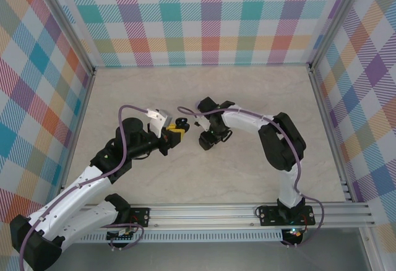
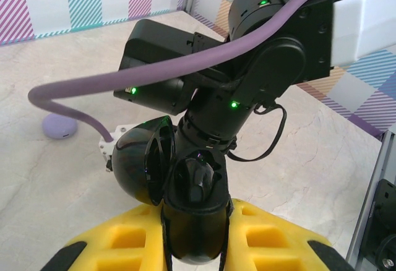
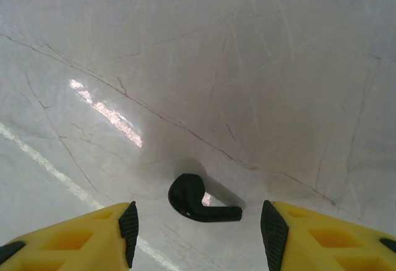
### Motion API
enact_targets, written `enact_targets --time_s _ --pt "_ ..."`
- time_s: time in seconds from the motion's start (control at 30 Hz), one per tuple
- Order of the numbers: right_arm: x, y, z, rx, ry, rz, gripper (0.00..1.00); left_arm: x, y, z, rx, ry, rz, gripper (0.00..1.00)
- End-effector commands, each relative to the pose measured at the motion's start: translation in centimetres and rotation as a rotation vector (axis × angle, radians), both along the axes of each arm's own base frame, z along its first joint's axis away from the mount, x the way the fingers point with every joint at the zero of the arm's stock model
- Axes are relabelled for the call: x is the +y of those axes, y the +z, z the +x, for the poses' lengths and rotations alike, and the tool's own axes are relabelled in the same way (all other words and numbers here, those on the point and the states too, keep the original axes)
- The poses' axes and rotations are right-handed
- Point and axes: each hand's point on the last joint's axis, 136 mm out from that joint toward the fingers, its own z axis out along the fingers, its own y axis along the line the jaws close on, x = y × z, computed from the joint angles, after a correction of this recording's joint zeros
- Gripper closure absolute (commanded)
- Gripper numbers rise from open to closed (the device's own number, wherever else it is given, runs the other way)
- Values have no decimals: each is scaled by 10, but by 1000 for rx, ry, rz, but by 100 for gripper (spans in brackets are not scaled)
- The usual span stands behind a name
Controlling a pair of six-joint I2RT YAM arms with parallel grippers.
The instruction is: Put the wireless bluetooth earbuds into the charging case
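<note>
Obs.: left gripper (image 2: 197, 246) is clamped on the black case (image 2: 195, 190), whose lid (image 2: 137, 163) is swung open to one side. The inside is black on black, so I cannot tell whether a bud already sits in it. Right gripper (image 3: 198, 227) hangs low over the desk (image 3: 247, 67) with its yellow fingers (image 3: 93, 234) parted and holding nothing. A black earbud (image 3: 192, 198) lies flat on the desk between them, touching neither, with its bulb to one side and its stem pointing toward the other finger. A lilac case (image 2: 60, 125) rests closed on the desk, well apart from the black one.

Handling, as I judge it, the earbud is very light, rigid, glossy plastic (the sort that skates on a smooth top). If one finger arrives before the other it may slide or spin away. The best hold looks to be across the bulb, near where the stem starts, which leaves the stem free to go down into the case socket. A gentle pinch should do, since a hard squeeze on so rounded a shape could squirt it out.
</note>
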Motion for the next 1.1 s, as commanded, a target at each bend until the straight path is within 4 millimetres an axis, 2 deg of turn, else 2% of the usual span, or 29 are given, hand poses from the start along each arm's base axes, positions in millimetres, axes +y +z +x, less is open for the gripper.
enact_targets --time_s 0.0,0.23,0.43,0.6,0.93,1.0,1.07 --pt "4 2 5 -14 63 2 44 -4 19 -3 -30 -21 -26 82" --pt "3 -11 5 14 45 -26 55 -2 17 -3 -26 -15 -22 82" --pt "-5 -14 2 13 22 -47 62 -2 16 -4 -28 -13 -19 82" --pt "-14 -15 5 2 -82 -89 71 -2 16 -4 -27 -13 -20 82" --pt "-31 -13 12 27 -382 -195 73 -2 19 -4 -32 -15 -26 82" --pt "-29 -9 14 31 -437 -187 72 -2 19 -4 -33 -16 -30 82" --pt "-25 -5 16 34 -468 -160 67 -2 20 -4 -33 -16 -34 82"
